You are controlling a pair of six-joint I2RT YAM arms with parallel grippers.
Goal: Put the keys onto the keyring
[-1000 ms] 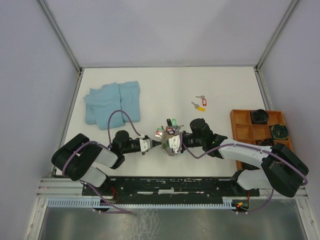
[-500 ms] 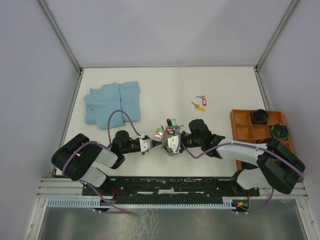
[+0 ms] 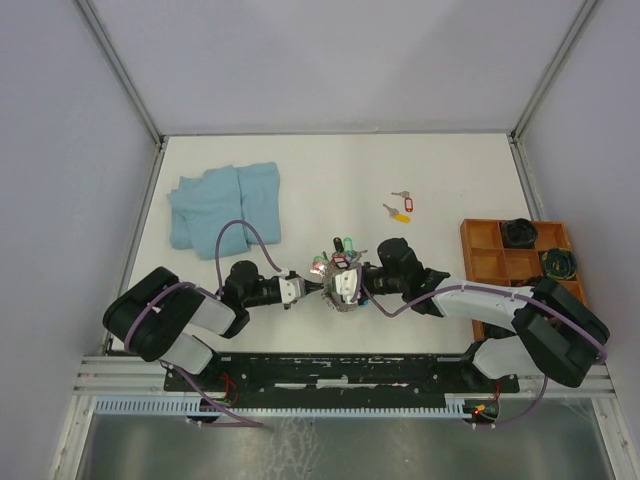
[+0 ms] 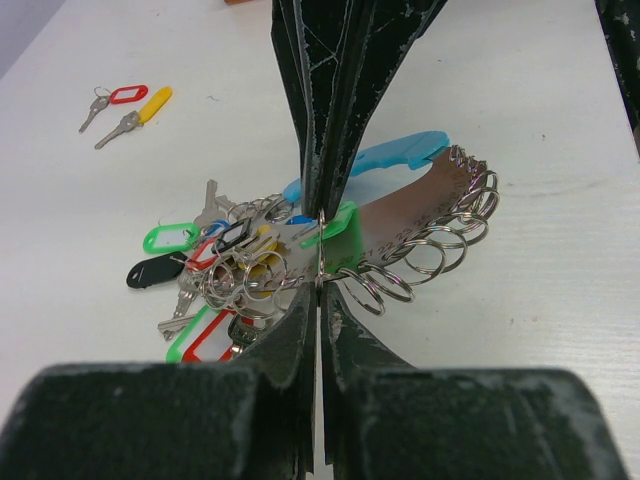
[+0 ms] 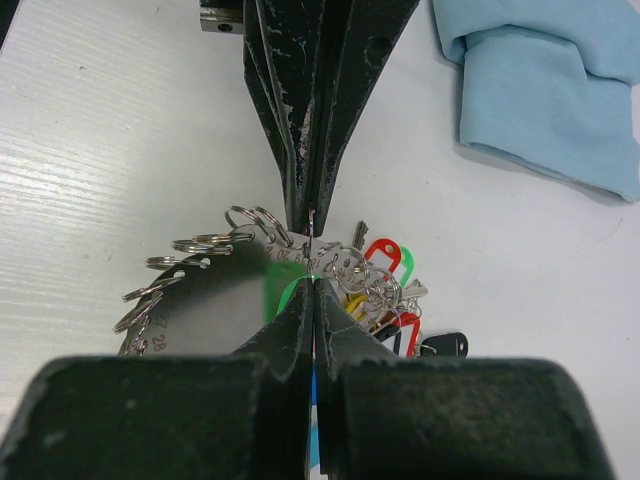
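Note:
The keyring is a round metal disc [image 4: 410, 215] edged with several split rings, lying mid-table [image 3: 345, 295]. A bunch of tagged keys [image 4: 215, 275] hangs on it. My left gripper [image 4: 320, 282] and right gripper [image 5: 313, 282] meet tip to tip over the disc's edge [image 3: 330, 282]. The left is shut on a thin split ring. The right [image 4: 320, 212] is shut on the same ring. Two loose keys lie apart on the table, one with a red tag [image 3: 402, 195] and one with a yellow tag [image 3: 400, 214].
A crumpled light-blue cloth [image 3: 225, 208] lies at the back left. An orange compartment tray [image 3: 480, 262] holding dark round parts stands at the right edge. A blue piece [image 4: 400, 152] sticks out from under the disc.
The right arm's elbow has shifted slightly. Both grippers stay pinched together at the disc's edge.

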